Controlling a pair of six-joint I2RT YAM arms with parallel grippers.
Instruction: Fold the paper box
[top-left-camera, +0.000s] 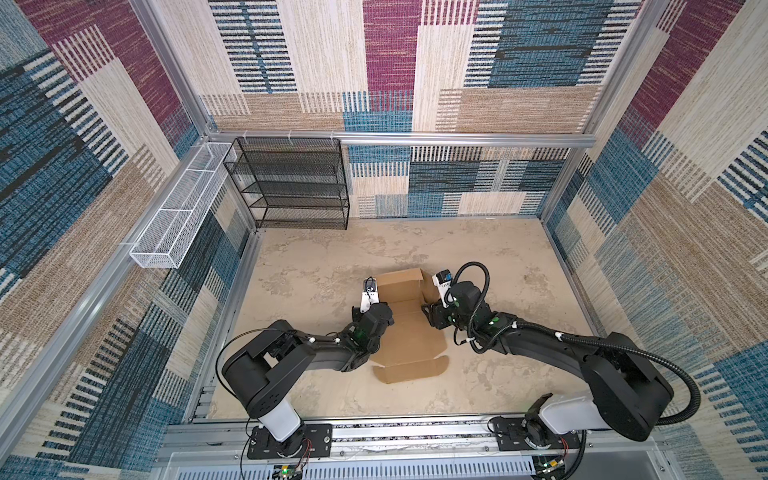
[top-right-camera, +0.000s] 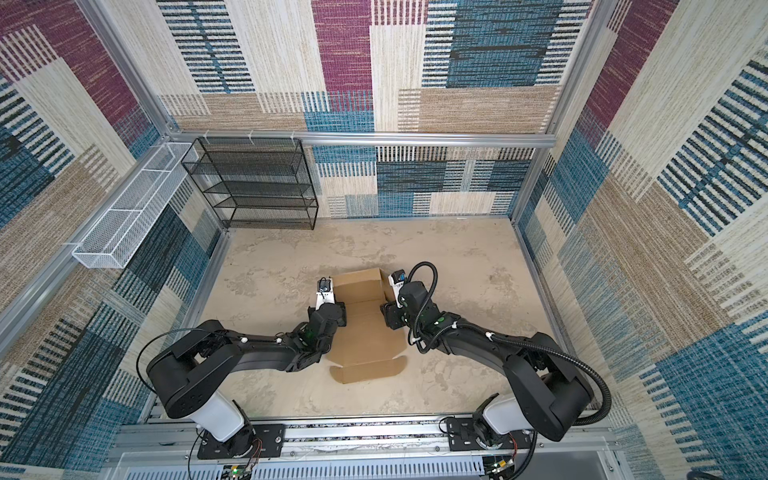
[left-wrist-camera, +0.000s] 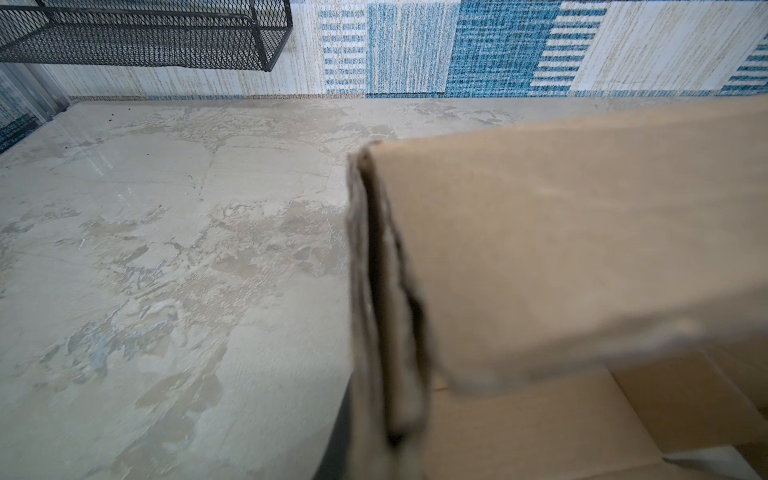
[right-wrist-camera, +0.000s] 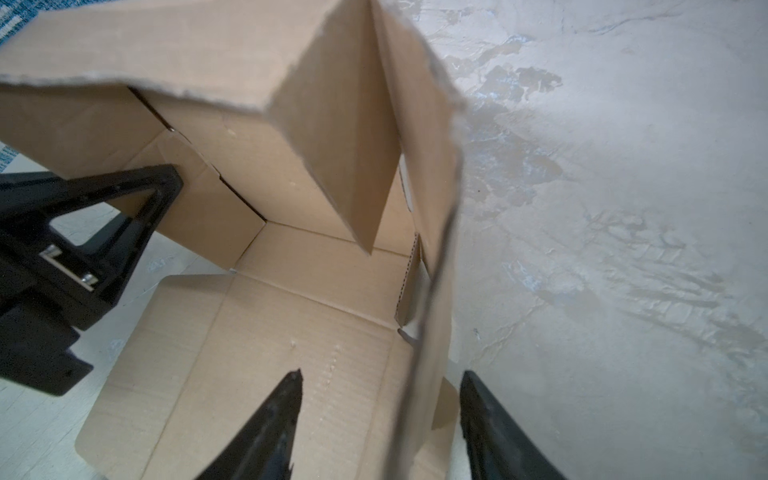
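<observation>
The paper box is brown cardboard, partly folded, in the middle of the table in both top views. Its back wall stands up and its front flap lies flat. My left gripper is shut on the box's left side wall; the cardboard hides its jaws in the left wrist view. One of its fingers shows against that wall in the right wrist view. My right gripper is open and straddles the upright right side wall without pressing it.
A black mesh shelf hangs at the back left against the wall. A white mesh basket hangs on the left rail. Patterned walls close three sides of the table, and the arm bases sit on the front rail.
</observation>
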